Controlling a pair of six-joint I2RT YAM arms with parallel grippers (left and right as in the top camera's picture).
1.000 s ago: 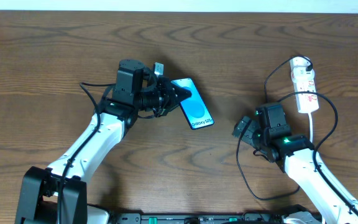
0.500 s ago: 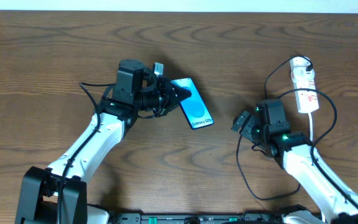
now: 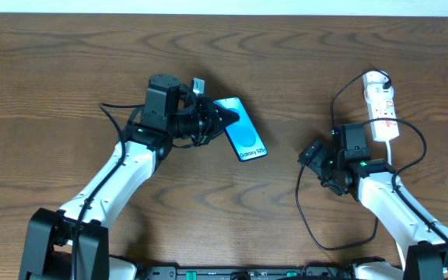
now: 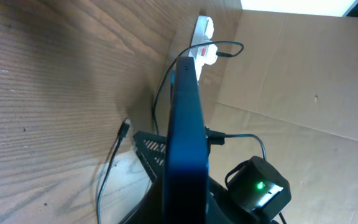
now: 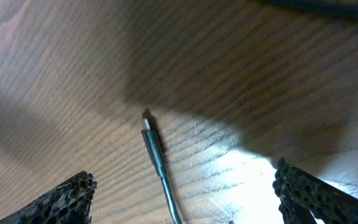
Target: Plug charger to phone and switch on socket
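Note:
My left gripper is shut on the near-left edge of the phone, whose blue screen and white text show at table centre. In the left wrist view the phone stands edge-on between my jaws. The charger, a thin black cable, loops over the right side of the table. Its plug tip lies on the wood between the open fingers of my right gripper, untouched. My right gripper hovers right of the phone. The white socket strip lies at the far right, with a black plug in it.
The socket strip and the cable tip also show beyond the phone in the left wrist view. A white cord runs from the strip toward the front. The table's back edge is well behind the strip.
My right arm has shifted a little right and toward the back, bringing its open gripper over the cable's plug tip. The left arm and phone have not moved.

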